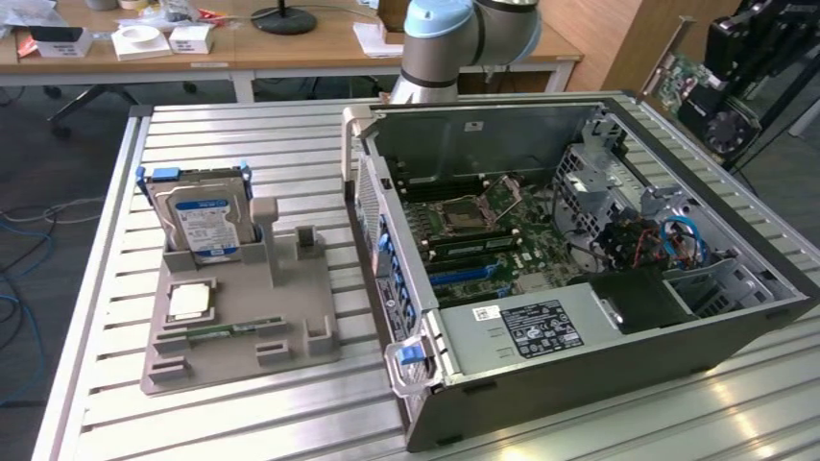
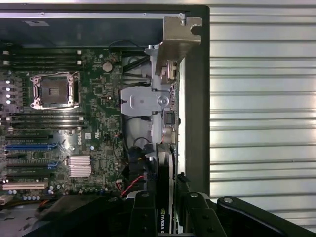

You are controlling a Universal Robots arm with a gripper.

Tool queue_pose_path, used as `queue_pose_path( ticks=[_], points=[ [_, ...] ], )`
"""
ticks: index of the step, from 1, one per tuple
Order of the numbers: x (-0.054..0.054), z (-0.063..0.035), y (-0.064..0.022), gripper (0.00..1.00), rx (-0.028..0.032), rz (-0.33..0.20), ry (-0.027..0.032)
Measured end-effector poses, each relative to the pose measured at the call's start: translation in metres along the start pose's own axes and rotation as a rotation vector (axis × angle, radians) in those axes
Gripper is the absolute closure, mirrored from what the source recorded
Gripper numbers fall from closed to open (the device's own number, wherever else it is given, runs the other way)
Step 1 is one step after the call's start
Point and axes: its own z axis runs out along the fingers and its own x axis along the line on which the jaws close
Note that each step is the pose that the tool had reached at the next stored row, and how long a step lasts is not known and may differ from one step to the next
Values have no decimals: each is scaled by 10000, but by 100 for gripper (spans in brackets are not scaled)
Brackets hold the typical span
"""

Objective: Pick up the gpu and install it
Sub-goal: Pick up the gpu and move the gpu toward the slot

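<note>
The gpu (image 1: 693, 84) hangs in the air above the far right corner of the open computer case (image 1: 756, 331), with its pale metal bracket toward the exterior view's left. My gripper (image 1: 759, 43) is shut on it. In the wrist view the gpu (image 2: 166, 163) is edge-on between the black fingers (image 2: 143, 210), and my gripper (image 2: 166, 203) clamps its black body near a green logo. Its bracket (image 2: 176, 42) points back toward my base. The card hangs over the case's side wall (image 2: 195, 123), beside the motherboard (image 2: 96, 94).
The motherboard (image 1: 494, 230) lies open inside the case, with a bare CPU socket (image 2: 54, 90) and slots (image 2: 29, 146). On the exterior view's left a grey fixture (image 1: 237, 317) holds a blue-labelled hard drive (image 1: 203, 223), a chip (image 1: 190, 300) and a memory stick (image 1: 230, 329). The table (image 2: 261, 98) is of slatted metal.
</note>
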Motion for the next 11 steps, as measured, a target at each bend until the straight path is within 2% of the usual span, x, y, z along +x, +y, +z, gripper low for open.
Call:
queue_pose_path(
  ticks=[11],
  points=[
    [497,-7,-18,74,0,0,0]
  ],
)
